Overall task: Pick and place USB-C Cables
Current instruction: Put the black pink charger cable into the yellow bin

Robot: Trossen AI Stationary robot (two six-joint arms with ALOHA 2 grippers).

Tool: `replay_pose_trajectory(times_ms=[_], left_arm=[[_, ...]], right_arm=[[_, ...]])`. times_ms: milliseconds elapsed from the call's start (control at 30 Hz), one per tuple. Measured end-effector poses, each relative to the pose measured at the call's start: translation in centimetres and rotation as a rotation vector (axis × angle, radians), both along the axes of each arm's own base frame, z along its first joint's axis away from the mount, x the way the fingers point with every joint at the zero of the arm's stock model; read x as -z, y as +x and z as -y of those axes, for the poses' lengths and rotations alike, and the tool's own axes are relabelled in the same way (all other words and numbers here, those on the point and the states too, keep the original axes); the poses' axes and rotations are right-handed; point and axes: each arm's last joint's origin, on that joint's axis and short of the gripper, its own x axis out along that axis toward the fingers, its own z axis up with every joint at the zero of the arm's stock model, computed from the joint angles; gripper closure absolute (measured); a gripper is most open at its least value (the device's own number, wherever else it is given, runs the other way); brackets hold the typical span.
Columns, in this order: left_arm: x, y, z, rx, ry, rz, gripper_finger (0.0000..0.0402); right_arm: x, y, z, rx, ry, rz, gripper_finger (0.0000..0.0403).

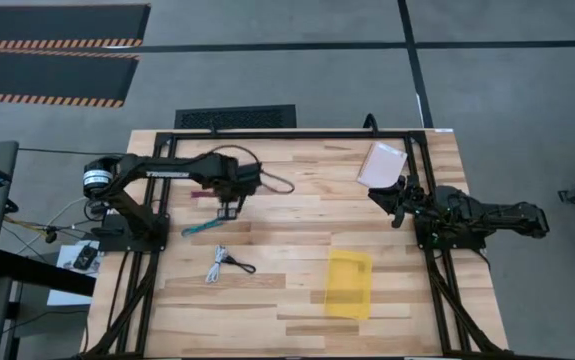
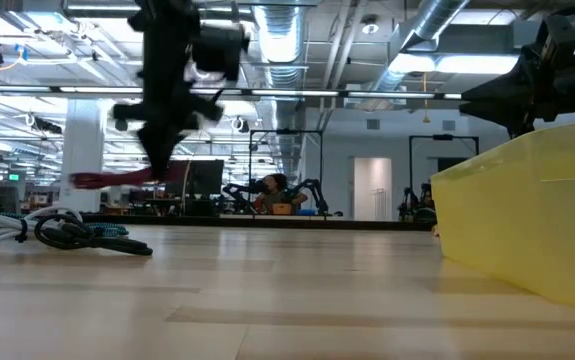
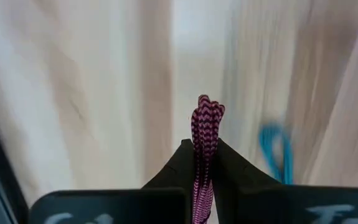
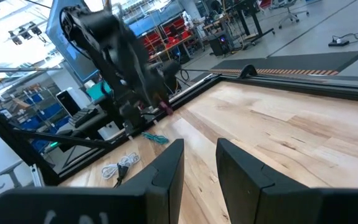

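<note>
While your left gripper (image 1: 229, 208) hangs above the table's left half, its two dark fingers (image 3: 180, 163) are pressed onto the red USB-C cable (image 3: 203, 134). The left wrist view shows the braided red-and-dark bundle standing up out of the pinch between them. In the low view you can see that cable (image 2: 117, 178) sticking out sideways from the gripper, well clear of the wooden table (image 1: 297, 215).

Just below the left gripper in the high view, the teal USB-C cable (image 1: 203, 228) lies flat on the boards. Closer to the table's front edge, the white USB-C cable (image 1: 217, 264) and the black USB-C cable (image 1: 239, 264) lie just beside each other. The low view suggests they touch or overlap, but you cannot tell for certain.

Your yellow tray (image 1: 348, 285) sits on the right half of the table, near the front, well apart from all the cables. A pale pink packet (image 1: 381, 165) lies near the far right corner.

Your right gripper (image 1: 395, 201) waits at the right side of the table, between the packet and the tray. Its fingers (image 4: 166, 167) are spread with a clear gap and nothing between them.
</note>
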Motion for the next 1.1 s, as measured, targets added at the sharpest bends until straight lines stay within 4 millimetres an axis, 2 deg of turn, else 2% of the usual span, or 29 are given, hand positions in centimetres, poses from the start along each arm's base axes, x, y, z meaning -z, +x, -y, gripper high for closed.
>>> replay_pose_trajectory(times_ms=[167, 467, 600, 867, 1000, 1100], left_arm=[[-4.9, 1.2, -0.6, -0.009, 0.032, 0.326, 0.0396], [-10.8, 1.7, -1.3, -0.009, -0.019, 0.9, 0.0395], [-12.1, 2.3, -1.5, 0.004, -0.006, 1.044, 0.0392], [-14.9, 3.2, -2.4, 0.039, -0.064, 1.382, 0.0391], [-15.6, 3.2, -2.6, 0.111, -0.046, 1.442, 0.0391], [-14.6, 4.0, -2.6, 0.183, -0.011, 1.392, 0.0391]], right_arm=[[0.0, 0.0, 0.0, 0.0, 0.0, 0.0, 0.0284], [0.0, 0.0, 0.0, 0.002, -0.067, -0.021, 0.0284], [-0.1, 0.0, 0.0, 0.004, -0.082, -0.014, 0.0284], [-0.2, 0.0, 0.0, 0.006, -0.001, 0.023, 0.0284], [-0.1, 0.0, 0.0, 0.008, -0.124, -0.023, 0.0284], [-0.1, 0.0, 0.1, 0.022, -0.259, -0.075, 0.0284]])
